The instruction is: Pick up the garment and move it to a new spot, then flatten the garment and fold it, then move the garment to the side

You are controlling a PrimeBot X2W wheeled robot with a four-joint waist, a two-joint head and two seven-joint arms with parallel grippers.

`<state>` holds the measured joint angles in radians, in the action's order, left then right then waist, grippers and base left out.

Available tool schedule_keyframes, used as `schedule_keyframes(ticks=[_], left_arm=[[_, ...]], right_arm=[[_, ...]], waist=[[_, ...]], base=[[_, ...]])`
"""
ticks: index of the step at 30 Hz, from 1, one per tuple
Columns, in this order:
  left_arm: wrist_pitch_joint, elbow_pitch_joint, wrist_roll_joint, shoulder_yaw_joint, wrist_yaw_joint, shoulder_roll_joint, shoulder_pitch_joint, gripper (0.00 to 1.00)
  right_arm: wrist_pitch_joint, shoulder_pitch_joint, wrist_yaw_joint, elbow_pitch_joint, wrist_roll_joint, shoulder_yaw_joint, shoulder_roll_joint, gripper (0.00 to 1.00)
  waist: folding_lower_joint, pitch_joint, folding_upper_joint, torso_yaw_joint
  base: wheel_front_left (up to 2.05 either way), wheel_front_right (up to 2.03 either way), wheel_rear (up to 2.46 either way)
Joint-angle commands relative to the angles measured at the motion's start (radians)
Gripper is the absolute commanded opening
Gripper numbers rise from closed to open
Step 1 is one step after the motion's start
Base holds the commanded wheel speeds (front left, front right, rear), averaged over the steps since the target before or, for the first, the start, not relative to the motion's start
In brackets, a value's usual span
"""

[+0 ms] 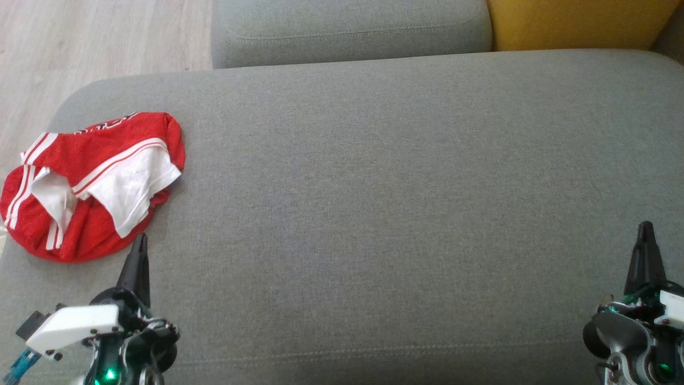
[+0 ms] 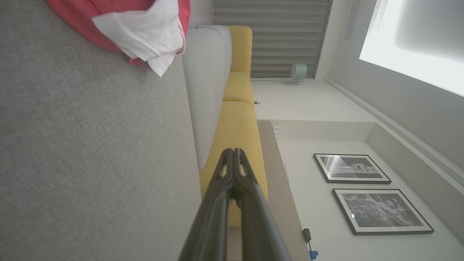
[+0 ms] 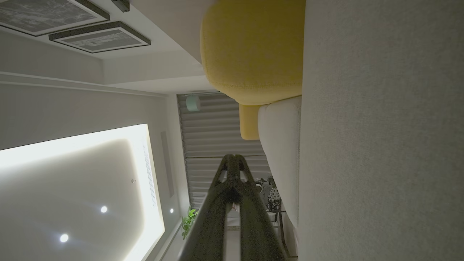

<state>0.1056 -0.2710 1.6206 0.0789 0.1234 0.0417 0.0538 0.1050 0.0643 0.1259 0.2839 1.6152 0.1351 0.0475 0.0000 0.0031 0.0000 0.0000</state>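
Note:
A red garment [image 1: 91, 182] with white stripes and white lining lies bunched at the left end of the grey sofa seat [image 1: 374, 187]. The left wrist view catches its edge, the garment [image 2: 145, 29], at the top left. My left gripper [image 1: 140, 243] is shut with nothing in it, its tip just below and right of the cloth, not touching it. In its own wrist view the left gripper [image 2: 232, 152] has its fingers pressed together. My right gripper [image 1: 645, 229] is shut and empty at the lower right, far from the garment; the right gripper [image 3: 234, 158] shows closed fingers too.
A grey back cushion [image 1: 347, 29] and a yellow cushion [image 1: 577, 21] stand behind the seat. Wooden floor [image 1: 80, 43] lies past the sofa's left end. Wide bare seat stretches between the two grippers.

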Motion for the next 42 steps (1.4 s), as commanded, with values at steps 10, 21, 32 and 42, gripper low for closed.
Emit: schedule_keyframes(ticks=[10,21,32,42], left_arm=[[0.007,0.026,-0.012,0.034,0.007,0.008,0.054,0.0],[0.007,0.026,-0.012,0.034,0.007,0.008,0.054,0.0],[-0.02,-0.042,-0.004,-0.016,-0.001,-0.008,-0.039,1.0],[-0.049,-0.009,-0.054,-0.018,-0.001,-0.006,-0.043,1.0]], right_arm=[[0.008,0.044,0.005,-0.039,-0.006,-0.022,0.003,0.0],[0.008,0.044,0.005,-0.039,-0.006,-0.022,0.003,0.0],[-0.016,-0.024,-0.002,0.053,-0.003,-0.028,-0.002,1.0],[-0.048,-0.013,-0.002,0.049,-0.064,-0.069,0.002,1.0]], waist=[[0.0,0.0,0.0,0.0],[0.0,0.0,0.0,0.0],[0.0,0.001,0.0,0.0],[0.0,0.002,0.0,0.001]], base=[[0.0,0.0,0.0],[0.0,0.0,0.0],[0.0,0.0,0.0],[0.0,0.0,0.0]])
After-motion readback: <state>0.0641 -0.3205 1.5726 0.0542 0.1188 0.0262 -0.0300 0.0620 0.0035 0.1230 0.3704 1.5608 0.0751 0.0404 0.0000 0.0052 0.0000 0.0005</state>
